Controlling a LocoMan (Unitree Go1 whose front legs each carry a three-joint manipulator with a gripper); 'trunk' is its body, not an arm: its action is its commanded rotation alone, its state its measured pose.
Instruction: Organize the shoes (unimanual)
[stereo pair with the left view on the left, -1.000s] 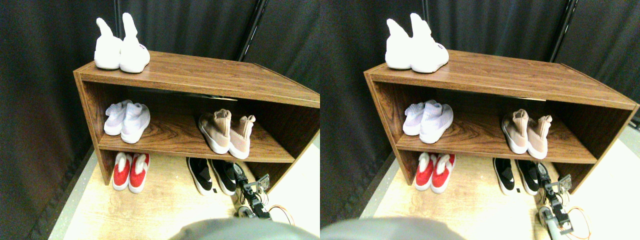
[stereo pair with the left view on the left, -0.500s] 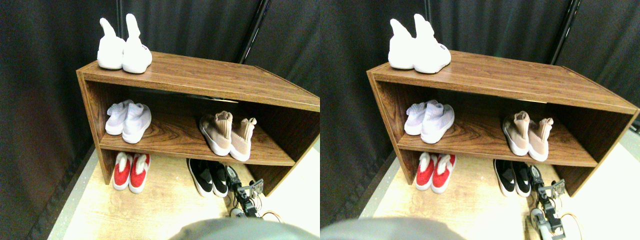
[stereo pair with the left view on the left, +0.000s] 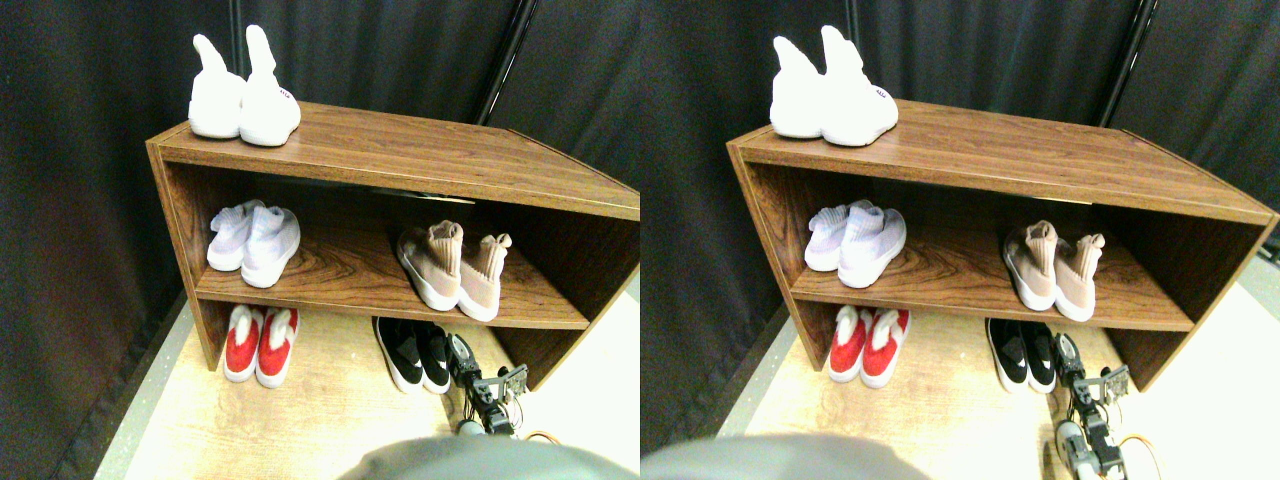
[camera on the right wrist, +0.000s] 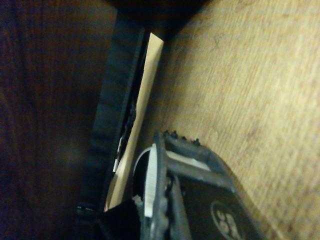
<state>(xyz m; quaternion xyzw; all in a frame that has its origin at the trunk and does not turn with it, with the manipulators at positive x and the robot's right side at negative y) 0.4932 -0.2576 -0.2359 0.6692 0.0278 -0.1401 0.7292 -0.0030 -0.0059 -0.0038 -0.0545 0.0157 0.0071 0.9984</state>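
Stereo pair view: a wooden shoe rack (stereo pair with the left view on the left: 400, 150) fills the frame. The tan-beige pair (stereo pair with the left view on the left: 455, 265) sits at centre right on its middle shelf. The low black pair (stereo pair with the left view on the left: 415, 352) stands on the floor (stereo pair with the left view on the left: 300, 420) beneath, lower centre. The right end effector (stereo pair with the left view on the left: 463, 357) sits just beside the outer black shoe, possibly touching; how far open, I cannot tell. Wrist view: a dark jaw frame over pale wood grain, with dark wood beside; no gap between the jaws is visible.

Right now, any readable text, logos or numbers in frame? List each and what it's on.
None readable.
White shoes on top of the shelf: small dark mark on the side, too small to read.
Black shoes on the floor: white marks, no legible lettering.
Tan shoes, red shoes: no text visible.
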